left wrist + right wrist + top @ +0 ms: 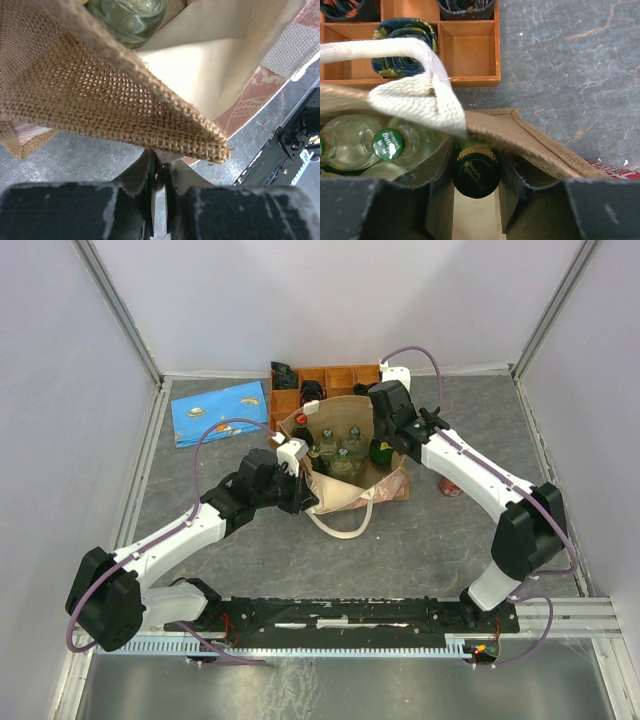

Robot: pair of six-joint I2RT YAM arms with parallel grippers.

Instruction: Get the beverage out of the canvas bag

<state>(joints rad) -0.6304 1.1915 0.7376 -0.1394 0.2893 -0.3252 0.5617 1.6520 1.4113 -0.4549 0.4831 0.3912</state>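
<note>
Canvas bag stands mid-table with its mouth open upward. Its far rim is just beside the orange tray. The blue cloth lies well apart at far left. There is bare grey table in front and to the left. To the right, a small red thing sits partly under my right forearm, and I can't tell what it is. One cream handle is at the far rim, just beside my right claw. The other handle loops out on the table in front of the bag. The bag's tan right rim runs close along my outer finger, so it's tight on that side.

The dark bottle is in the bag's right end, upright, next to the green-capped clear ones.

Right claw comes down into the mouth with a pad on each side of the dark bottle's top. No gap is visible, so it is grasping it. The elbow is out wide to the right, the forearm runs up-left and the wrist tips down.

Left claw is clenched on the burlap rim at the bag's left near corner, pinching the fabric. The arm stretches low from the left base toward the bag.
</note>
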